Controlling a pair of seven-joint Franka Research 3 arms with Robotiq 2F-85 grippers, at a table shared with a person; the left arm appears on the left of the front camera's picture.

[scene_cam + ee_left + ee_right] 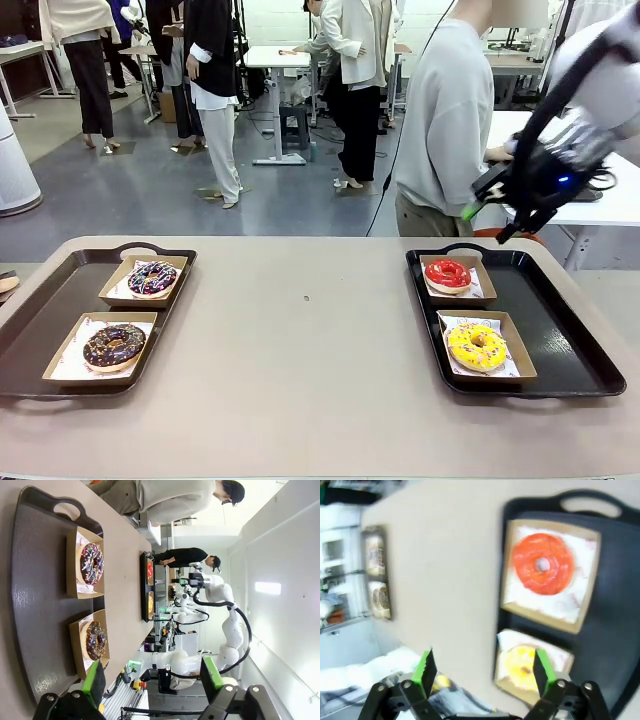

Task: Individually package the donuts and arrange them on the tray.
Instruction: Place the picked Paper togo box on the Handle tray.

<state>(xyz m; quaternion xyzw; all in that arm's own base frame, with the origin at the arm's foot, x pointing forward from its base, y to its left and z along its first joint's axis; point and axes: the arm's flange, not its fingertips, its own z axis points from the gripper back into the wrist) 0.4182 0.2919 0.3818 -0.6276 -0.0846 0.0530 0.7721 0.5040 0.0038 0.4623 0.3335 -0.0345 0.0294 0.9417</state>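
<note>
All four donuts sit boxed, red donut [448, 274] and yellow donut [477, 345] on right tray [575, 340], so I keep right gripper [484, 672] and left gripper [150, 681] fingers wide open, empty, clear of boxes

four ring donuts, each lying flat in its own open paper-lined box. purple-glazed sprinkled donut [152, 277] at the far end of the left tray [40, 310]; chocolate sprinkled donut [114, 345] nearer. glossy red donut [448, 274] far on the right tray [570, 340]; yellow sprinkled donut [477, 345] just in front of it.
</note>
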